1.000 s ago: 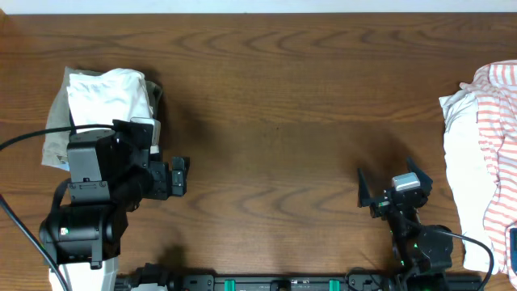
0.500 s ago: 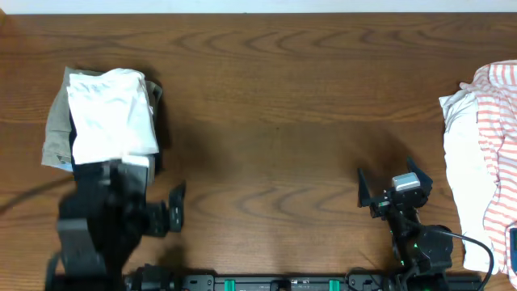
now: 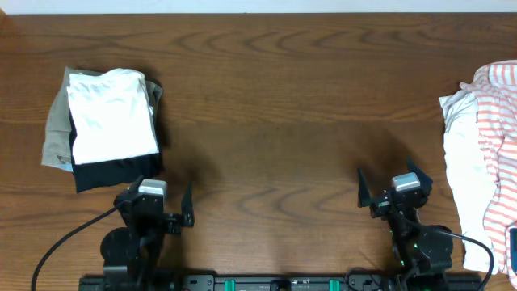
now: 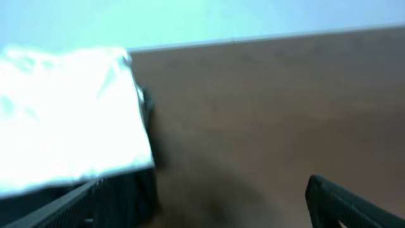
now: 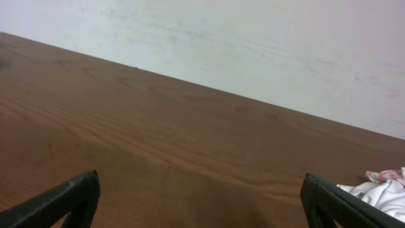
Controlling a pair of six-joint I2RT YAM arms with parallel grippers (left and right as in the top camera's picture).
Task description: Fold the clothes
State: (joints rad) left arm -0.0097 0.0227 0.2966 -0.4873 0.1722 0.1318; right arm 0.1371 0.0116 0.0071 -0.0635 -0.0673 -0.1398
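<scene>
A pile of unfolded clothes point(image 3: 483, 153), white fabric with a white orange-striped garment on top, lies at the table's right edge; a corner of this pile point(image 5: 383, 187) shows in the right wrist view. A folded white garment point(image 3: 110, 120) tops a stack at the far left, and the left wrist view shows the same white garment point(image 4: 63, 120) blurred. My left gripper point(image 3: 157, 205) sits open near the front edge, just below that stack, holding nothing. My right gripper point(image 3: 389, 183) rests open near the front edge, left of the unfolded pile, with bare wood between its fingers point(image 5: 63, 200).
Under the folded white piece lie a black garment point(image 3: 113, 172) and a beige one point(image 3: 55, 133). The brown wooden table point(image 3: 275, 121) runs between the two piles. A pale wall point(image 5: 253, 44) stands behind its far edge.
My left arm has pulled back from over the folded stack to the front edge, uncovering the stack. The right arm and both piles have stayed put.
</scene>
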